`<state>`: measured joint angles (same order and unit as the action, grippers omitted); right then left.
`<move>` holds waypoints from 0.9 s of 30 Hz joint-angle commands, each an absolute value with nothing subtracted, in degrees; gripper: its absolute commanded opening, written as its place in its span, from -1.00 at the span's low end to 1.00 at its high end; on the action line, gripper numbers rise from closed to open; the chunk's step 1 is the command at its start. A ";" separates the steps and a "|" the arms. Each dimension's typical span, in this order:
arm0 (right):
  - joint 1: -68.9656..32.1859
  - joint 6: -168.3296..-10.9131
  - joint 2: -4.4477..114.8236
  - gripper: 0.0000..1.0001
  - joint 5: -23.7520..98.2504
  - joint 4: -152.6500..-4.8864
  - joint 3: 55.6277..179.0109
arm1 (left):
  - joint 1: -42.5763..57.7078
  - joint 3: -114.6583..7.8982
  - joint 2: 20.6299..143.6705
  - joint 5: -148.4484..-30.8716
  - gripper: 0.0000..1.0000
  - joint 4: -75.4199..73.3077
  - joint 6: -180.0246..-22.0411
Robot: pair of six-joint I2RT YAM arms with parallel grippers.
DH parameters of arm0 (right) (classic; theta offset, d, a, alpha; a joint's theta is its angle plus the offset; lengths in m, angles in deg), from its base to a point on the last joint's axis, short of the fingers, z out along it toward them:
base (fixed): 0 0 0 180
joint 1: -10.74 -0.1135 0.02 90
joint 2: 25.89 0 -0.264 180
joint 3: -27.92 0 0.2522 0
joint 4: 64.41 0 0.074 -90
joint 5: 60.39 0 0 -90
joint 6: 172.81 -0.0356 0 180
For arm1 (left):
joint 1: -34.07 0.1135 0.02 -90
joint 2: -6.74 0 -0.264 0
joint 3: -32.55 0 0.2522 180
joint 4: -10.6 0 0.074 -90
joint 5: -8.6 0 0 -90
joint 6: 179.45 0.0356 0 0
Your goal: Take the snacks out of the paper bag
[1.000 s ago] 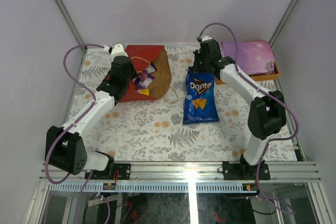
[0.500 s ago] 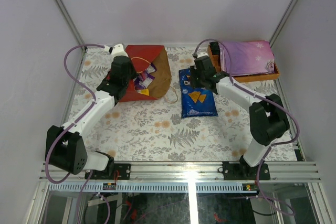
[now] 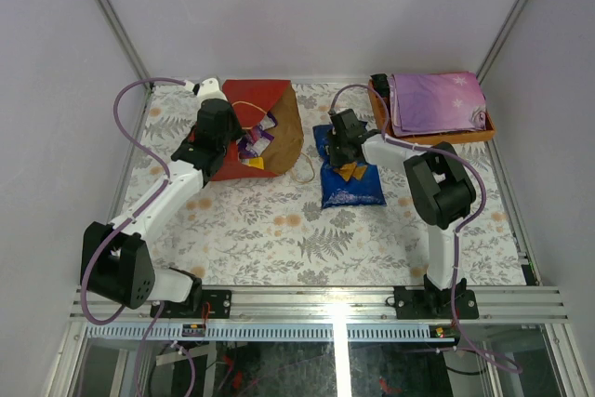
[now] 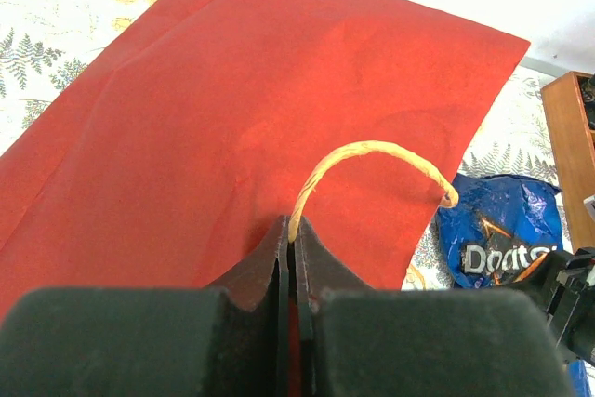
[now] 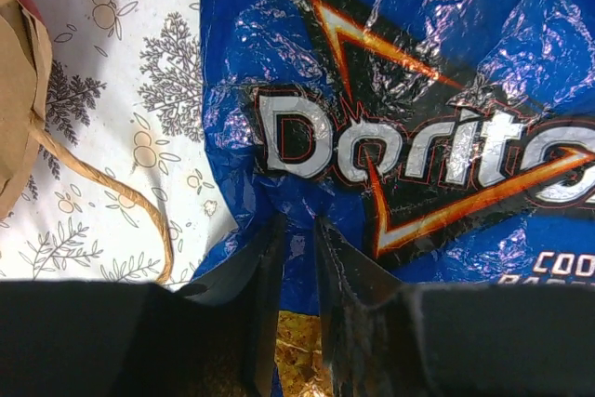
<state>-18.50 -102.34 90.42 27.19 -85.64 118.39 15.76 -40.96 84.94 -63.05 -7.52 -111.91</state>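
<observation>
The red paper bag (image 3: 253,98) lies on its side at the back left, its brown-lined mouth facing right. Small purple and yellow snacks (image 3: 256,144) show in the mouth. My left gripper (image 3: 232,132) is shut on the bag's tan loop handle (image 4: 372,151); its tips (image 4: 293,225) pinch the cord over the red side (image 4: 232,118). The blue Doritos bag (image 3: 351,183) lies flat on the table right of the paper bag. My right gripper (image 3: 342,141) is low over its left side, jaws a narrow gap apart (image 5: 297,225), blue foil (image 5: 418,90) under them.
An orange wooden tray (image 3: 490,130) with a folded purple star-print cloth (image 3: 437,104) stands at the back right. The bag's other handle (image 3: 302,172) trails on the fern-print tablecloth. White walls close in the back and sides.
A second ago my right gripper held the Doritos bag up by its top. The bag now lies flat, and the gripper has dropped left and down onto its left side. The left arm is still.
</observation>
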 commanded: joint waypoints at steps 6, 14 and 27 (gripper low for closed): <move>-16.49 -99.80 94.48 0.00 26.57 -88.93 125.85 | 17.01 -39.81 84.78 -60.52 -1.00 -9.37 -110.70; -16.93 -101.28 87.78 0.93 27.84 -92.31 127.38 | 17.02 -41.12 84.31 -60.39 -1.00 -10.65 -110.26; -21.86 -110.11 72.79 0.99 17.41 -92.85 110.85 | 17.05 -40.67 82.37 -61.87 -1.00 -12.21 -110.82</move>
<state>-20.00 -106.38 74.22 21.60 -92.48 114.74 15.98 -40.96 83.87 -63.05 -9.44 -111.65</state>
